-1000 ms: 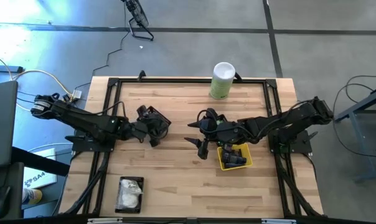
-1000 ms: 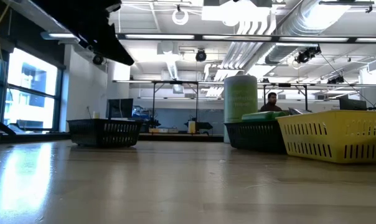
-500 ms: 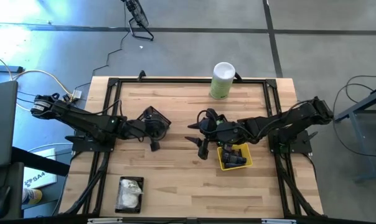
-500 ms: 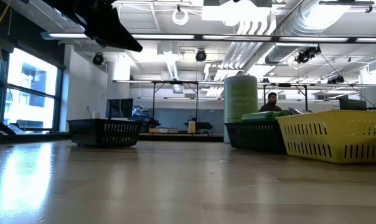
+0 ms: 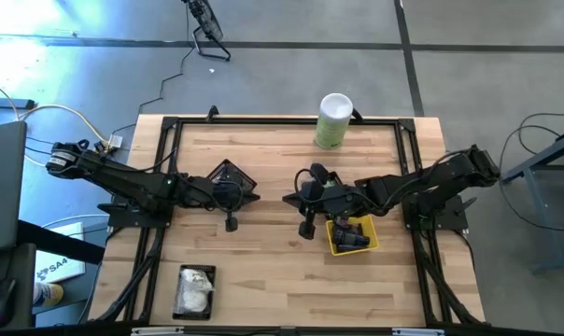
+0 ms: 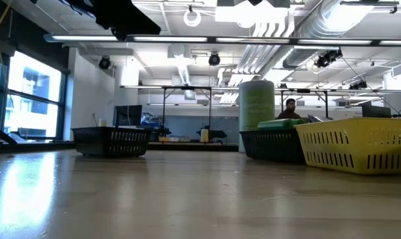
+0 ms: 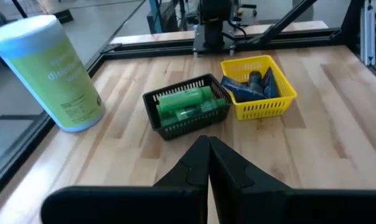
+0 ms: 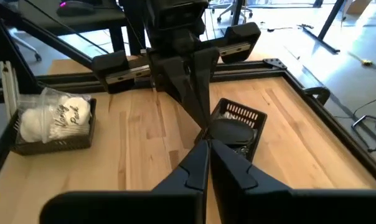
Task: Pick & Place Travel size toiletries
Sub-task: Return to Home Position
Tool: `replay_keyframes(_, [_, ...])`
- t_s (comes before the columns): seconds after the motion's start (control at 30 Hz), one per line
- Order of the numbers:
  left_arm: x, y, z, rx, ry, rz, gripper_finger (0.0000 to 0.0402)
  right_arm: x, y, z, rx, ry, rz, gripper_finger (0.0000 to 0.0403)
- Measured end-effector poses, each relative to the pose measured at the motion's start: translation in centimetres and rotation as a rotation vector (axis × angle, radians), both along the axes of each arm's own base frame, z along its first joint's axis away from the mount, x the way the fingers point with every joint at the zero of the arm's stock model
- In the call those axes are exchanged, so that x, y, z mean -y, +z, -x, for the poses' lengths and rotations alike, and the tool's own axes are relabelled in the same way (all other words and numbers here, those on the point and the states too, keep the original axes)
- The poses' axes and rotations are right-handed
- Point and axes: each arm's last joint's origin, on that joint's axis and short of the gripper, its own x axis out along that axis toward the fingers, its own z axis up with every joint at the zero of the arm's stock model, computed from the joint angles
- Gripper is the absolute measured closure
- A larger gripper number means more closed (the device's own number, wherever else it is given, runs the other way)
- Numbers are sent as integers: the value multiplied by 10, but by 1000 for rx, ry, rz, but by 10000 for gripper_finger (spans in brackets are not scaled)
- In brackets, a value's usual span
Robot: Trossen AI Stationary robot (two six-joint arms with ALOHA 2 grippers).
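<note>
Left gripper (image 5: pixel 231 223): held over the desk (image 5: pixel 263 271) just beside the upper-left black basket (image 5: pixel 228 174); jaws clenched on nothing, as seen in the left wrist view.
Right gripper (image 5: pixel 307 230): held above the desk's middle, just beside the yellow basket (image 5: pixel 336 245); jaws clenched and empty.
Green bottles (image 7: pixel 185 102): laid on their sides in the middle black basket (image 7: pixel 194 120), which touches the yellow basket.
Navy tubes (image 7: pixel 253 87): stacked inside the yellow basket.
White packet (image 8: pixel 54 118): settled in the lower-left black basket (image 8: pixel 51 144).
Dark rounded item (image 8: pixel 231 129): lodged in the upper-left black basket; its kind cannot be told.
Canister (image 5: pixel 333 119): stood upright at the desk's far edge, well apart from both grippers.
Handling, bottles: judged light, stiff and smooth, so likely to roll or slip; best taken across the body at mid-length.
Handling, tubes: judged light and soft; best pinched gently near the firmer cap end.
Handling, packet: judged very light, crinkly and yielding; best gathered at a top fold.
Progress: every toiletry seen is already held in a basket, so the sorting is judged finished.
Change, left arm: it has been raised and turned, but the upper-left black basket is still partly covered in the high view.
Change, right jaws: splayed a second ago, now brought together.
</note>
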Motion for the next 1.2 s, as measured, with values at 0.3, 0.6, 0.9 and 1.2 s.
replay_keyframes(0.3, [0,-1,0,-13,-8,-34,399,0,2,-1,15,10,17,393])
replay_keyframes(0.6, [0,0,0,-17,-20,-83,399,1,2,-1,6,23,46,393])
replay_keyframes(0.9, [3,-1,0,-23,-139,-50,399,0,-7,4,-77,6,12,393])
replay_keyframes(1.2, [4,-1,0,-24,-157,-45,399,-12,-47,12,-15,51,-11,394])
